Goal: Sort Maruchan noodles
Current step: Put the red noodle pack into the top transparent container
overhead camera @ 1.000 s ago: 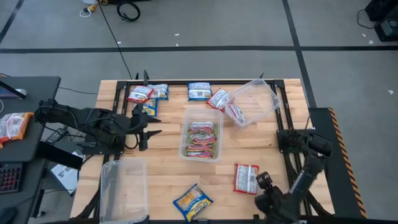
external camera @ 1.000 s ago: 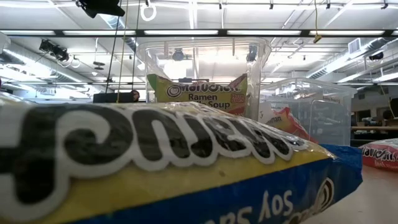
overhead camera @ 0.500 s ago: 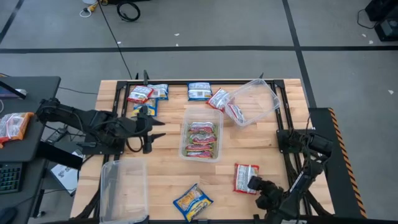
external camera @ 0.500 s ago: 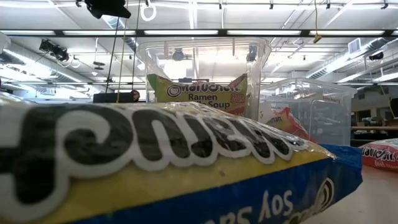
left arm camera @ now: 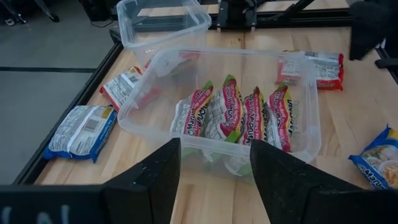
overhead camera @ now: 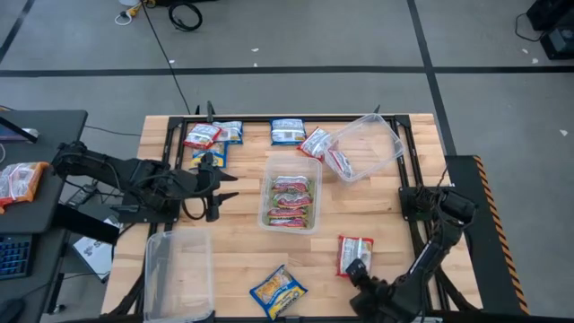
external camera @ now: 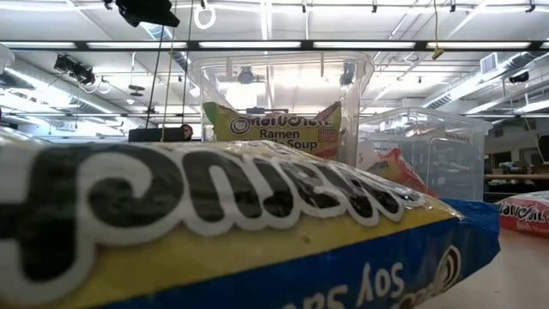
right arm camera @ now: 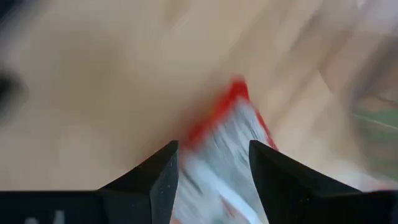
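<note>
A red-and-white noodle packet (overhead camera: 354, 254) lies flat on the table near the front right. My right gripper (overhead camera: 359, 271) is open at its near end. In the right wrist view the packet (right arm camera: 227, 134) shows between my spread fingers (right arm camera: 213, 180); whether they touch it I cannot tell. My left gripper (overhead camera: 221, 186) is open and empty, left of the central clear tub (overhead camera: 265, 215), which holds several silvery green-pink packets (left arm camera: 236, 112). A blue-and-yellow packet (overhead camera: 278, 292) lies at the front edge and fills the low view (external camera: 214, 232).
A tilted clear tub (overhead camera: 381, 139) at the far right has a red-and-white packet (overhead camera: 327, 152) at its mouth. An empty clear tub (overhead camera: 178, 269) stands at the front left. Blue packets (overhead camera: 287, 131) and a red one (overhead camera: 203, 136) lie along the far edge.
My right gripper has moved toward the table's left edge, up to the near end of the red-and-white packet at the front right. My left gripper has shifted a little toward the central tub. No packet has moved.
</note>
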{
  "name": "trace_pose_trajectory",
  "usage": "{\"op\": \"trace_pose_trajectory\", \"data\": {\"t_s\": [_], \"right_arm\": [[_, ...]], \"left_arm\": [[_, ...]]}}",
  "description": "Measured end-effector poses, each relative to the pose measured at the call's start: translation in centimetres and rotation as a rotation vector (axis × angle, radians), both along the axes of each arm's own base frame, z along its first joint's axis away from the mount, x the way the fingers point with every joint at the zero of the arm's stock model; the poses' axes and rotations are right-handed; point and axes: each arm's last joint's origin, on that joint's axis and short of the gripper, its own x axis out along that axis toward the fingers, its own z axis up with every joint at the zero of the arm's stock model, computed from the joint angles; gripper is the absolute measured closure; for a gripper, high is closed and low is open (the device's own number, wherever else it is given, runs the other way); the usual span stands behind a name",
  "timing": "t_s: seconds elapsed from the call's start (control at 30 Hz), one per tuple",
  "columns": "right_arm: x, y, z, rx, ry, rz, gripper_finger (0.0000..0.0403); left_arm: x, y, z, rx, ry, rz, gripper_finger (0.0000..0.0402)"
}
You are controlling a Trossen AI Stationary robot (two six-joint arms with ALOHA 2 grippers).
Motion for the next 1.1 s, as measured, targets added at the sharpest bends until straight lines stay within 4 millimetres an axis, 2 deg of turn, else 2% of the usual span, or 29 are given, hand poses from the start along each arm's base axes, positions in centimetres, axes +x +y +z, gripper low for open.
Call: {"op": "trace_pose_trajectory", "data": {"t_s": [0.13, 0.27, 0.4, 0.53, 0.67, 0.77, 0.87, 0.97, 1.1], "right_arm": [[0.4, 0.1, -0.5, 0.094, -0.043, -0.115, 0.0211], [-1.6, -1.5, -2.4, 0.018, 0.095, -0.241, 0.0210], [-5.0, -3.8, -3.3, -0.216, 0.323, -0.286, 0.0211], [-6.8, -5.1, -1.7, -0.466, 0.424, -0.293, 0.0211], [-5.6, -4.1, -0.7, -0.303, 0.274, -0.326, 0.0211], [-4.5, -4.5, -0.6, -0.204, 0.063, -0.597, 0.0211], [-4.3, -6.2, -0.7, -0.256, -0.060, -0.905, 0.0211], [-4.4, -7.8, -1.7, -0.307, -0.045, -1.129, 0.0211], [-3.7, -8.6, -4.0, -0.196, 0.065, -1.214, 0.0211]], "left_arm": [[0.0, 0.0, 0.0, 0.001, 0.000, -0.001, 0.0205], [0.0, 0.0, 0.0, 0.000, -0.001, 0.000, 0.0205], [0.0, 0.0, -0.1, 0.001, 0.008, 0.001, 0.0205], [-0.1, 0.0, -0.1, -0.001, 0.016, 0.004, 0.0205], [-0.2, 0.1, -0.3, -0.008, 0.030, 0.010, 0.0205], [-0.2, 0.1, -0.3, -0.007, 0.031, 0.010, 0.0205], [-0.2, 0.1, -0.3, -0.002, 0.031, 0.007, 0.0205], [-0.1, 0.1, -0.3, -0.002, 0.028, 0.007, 0.0205], [-0.2, 0.1, -0.3, -0.008, 0.030, 0.010, 0.0205]]}}
